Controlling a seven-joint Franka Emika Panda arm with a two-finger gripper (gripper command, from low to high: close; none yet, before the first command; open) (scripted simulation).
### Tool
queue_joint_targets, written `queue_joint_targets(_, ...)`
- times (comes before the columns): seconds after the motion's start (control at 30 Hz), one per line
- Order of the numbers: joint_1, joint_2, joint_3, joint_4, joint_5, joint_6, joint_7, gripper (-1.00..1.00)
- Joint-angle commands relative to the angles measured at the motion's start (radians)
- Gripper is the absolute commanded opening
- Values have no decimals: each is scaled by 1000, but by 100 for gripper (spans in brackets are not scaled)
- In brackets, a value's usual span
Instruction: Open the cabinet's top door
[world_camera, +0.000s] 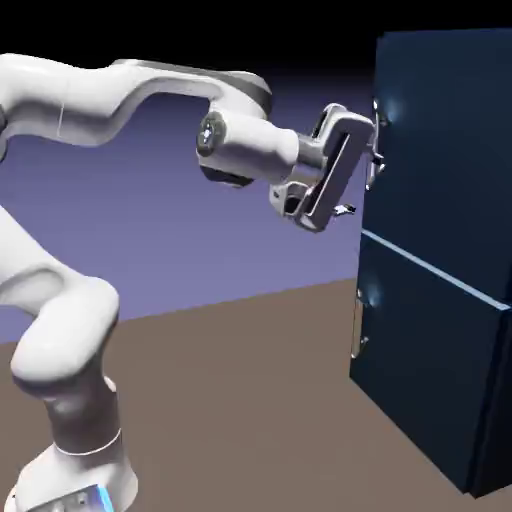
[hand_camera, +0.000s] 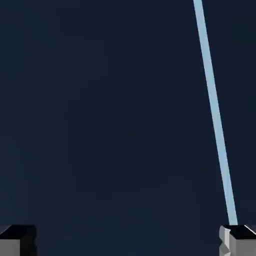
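The cabinet (world_camera: 492, 400) is a tall dark navy box at the exterior view's right. Its top door (world_camera: 450, 140) is shut flat above a pale seam (world_camera: 430, 272). A small silver handle (world_camera: 377, 150) sits at the door's left edge. My gripper (world_camera: 362, 170) is tilted and right up against that edge, beside the handle; I cannot tell if it touches. In the hand view the navy panel (hand_camera: 100, 115) fills the picture, crossed by the pale seam (hand_camera: 215, 115). Both fingertips (hand_camera: 17, 240) stand wide apart at the bottom corners, and my gripper (hand_camera: 128, 242) is open with no handle between them.
The lower door (world_camera: 420, 350) has its own silver handle (world_camera: 357, 325) at its left edge, below my hand. The brown floor (world_camera: 240, 400) stretches between the robot's base and the cabinet.
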Motion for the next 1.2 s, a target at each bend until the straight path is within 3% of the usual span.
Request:
queue_joint_targets(0.0,-12,-2,12,9,44,-1,12,0)
queue_joint_targets(0.87,-320,-53,326,235,1168,-25,331,0)
queue_joint_targets(1.1,-505,56,473,371,1214,-42,275,0)
queue_joint_targets(1.13,-505,56,473,371,1214,-42,275,-100)
queue_joint_targets(1.17,-505,56,473,371,1214,-42,275,-100)
